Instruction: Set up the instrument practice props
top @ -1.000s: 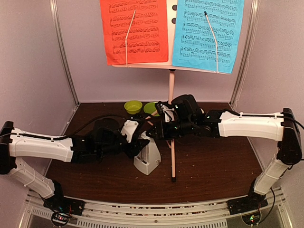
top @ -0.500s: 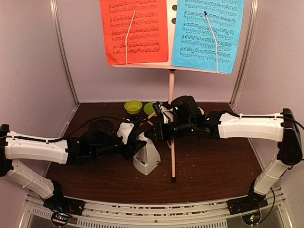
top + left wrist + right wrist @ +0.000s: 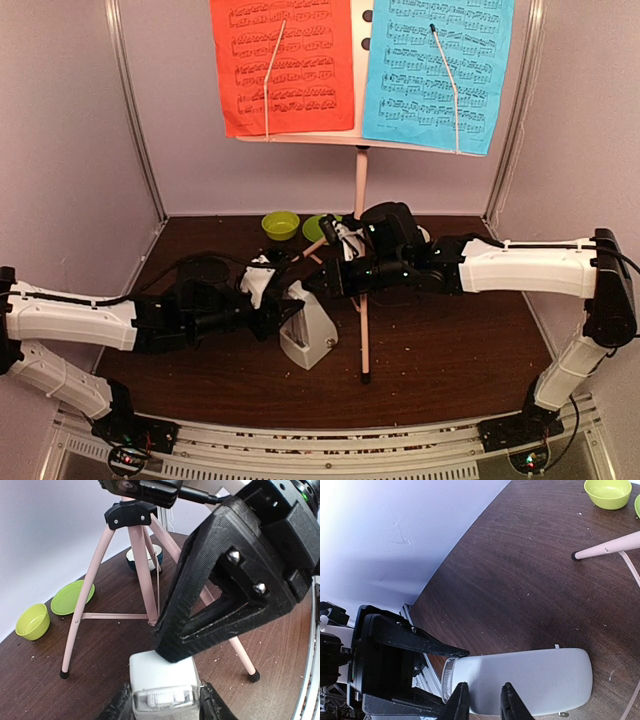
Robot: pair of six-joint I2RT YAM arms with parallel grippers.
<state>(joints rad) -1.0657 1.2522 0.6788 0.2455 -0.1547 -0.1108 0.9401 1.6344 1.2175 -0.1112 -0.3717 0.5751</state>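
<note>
The white pyramid-shaped metronome [image 3: 310,335] stands upright on the dark counter [image 3: 450,340], just left of the front tripod leg [image 3: 364,340] of the pale pink music stand [image 3: 361,200]. The stand is up, with the red page [image 3: 285,65] and the cyan page [image 3: 435,70] resting on its desk.

The left claw [image 3: 164,700] comes in from the left. Its two fingers press against opposite sides of the metronome near the top, so it is clamped on it. The right claw [image 3: 482,700] reaches in from the right onto the upper part of the metronome. Its fingers stand close together with white shell showing between them, but I cannot tell whether they are pinching it or only resting there.

The metronome looks like a smooth, hard plastic shell, probably light and rigid. Its faces slope inward toward the top, so a pinch high up is likely to slide off. The surer hold is low, where the body is widest, which is below where the left claw has it. If the cover is to come off, it likely needs a straight pull along the body's length while the base is held firm. A sideways tug could tip the light body or knock it into the nearby leg, and the stand looks top-heavy with its pages.
</note>
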